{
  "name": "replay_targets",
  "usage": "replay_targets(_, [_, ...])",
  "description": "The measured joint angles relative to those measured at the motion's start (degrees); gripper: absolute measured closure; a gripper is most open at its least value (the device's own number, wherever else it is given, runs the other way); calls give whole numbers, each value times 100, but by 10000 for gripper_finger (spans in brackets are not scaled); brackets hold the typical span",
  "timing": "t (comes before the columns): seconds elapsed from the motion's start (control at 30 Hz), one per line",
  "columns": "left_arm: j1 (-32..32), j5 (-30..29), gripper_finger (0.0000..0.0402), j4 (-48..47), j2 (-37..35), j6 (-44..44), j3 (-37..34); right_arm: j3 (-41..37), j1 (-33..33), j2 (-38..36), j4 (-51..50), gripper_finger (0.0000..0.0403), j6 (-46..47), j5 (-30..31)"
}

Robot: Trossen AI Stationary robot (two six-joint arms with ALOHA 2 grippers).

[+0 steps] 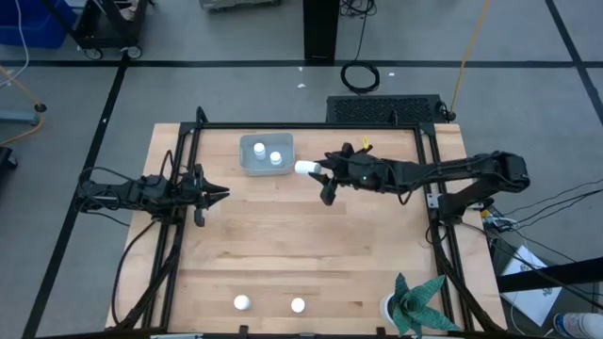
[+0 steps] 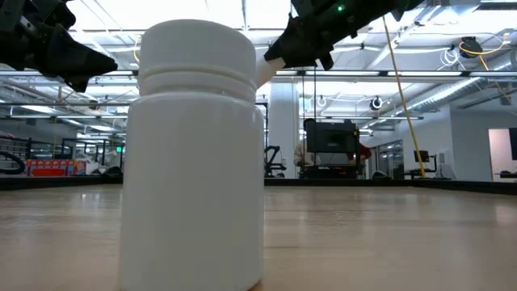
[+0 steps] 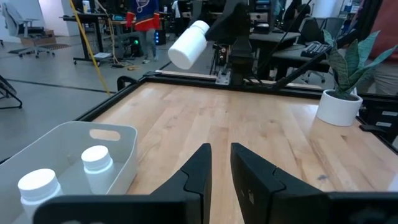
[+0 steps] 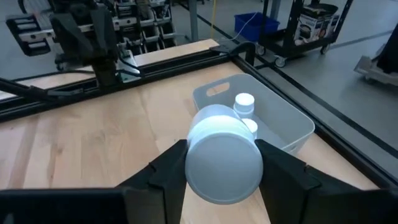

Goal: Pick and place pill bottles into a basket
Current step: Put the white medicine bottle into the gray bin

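right gripper (image 1: pixel 322 171) clamped on small white plastic pill bottle (image 1: pixel 306 168) just beside grey-blue plastic basket (image 1: pixel 247 160), two bottles inside, left gripper (image 1: pixel 219 194) nearly closed, empty, low view mostly blocked by near bottle (image 2: pixel 194 153)

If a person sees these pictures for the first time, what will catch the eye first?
First, the right hand holding a white pill bottle on its side, in the air beside the basket, where two bottles already stand. Next, two more bottles waiting at the table's near edge, while the left hand idles at the left.
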Motion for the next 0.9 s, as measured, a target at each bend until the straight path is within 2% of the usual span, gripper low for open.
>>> replay_targets(0.33, [-1,7,334,35,1,-4,0,0,110,-2,45,249,34,-175])
replay_targets(0.5, [1,9,334,33,0,-23,0,4,-135,61,440,251,-53,-594])
replay_targets(0.7, [1,6,334,35,1,22,-2,11,-535,101,483,250,-206,-700])
replay_targets(0.9, [1,-148,334,32,0,167,-2,625,-1179,495,396,251,-209,-1503])
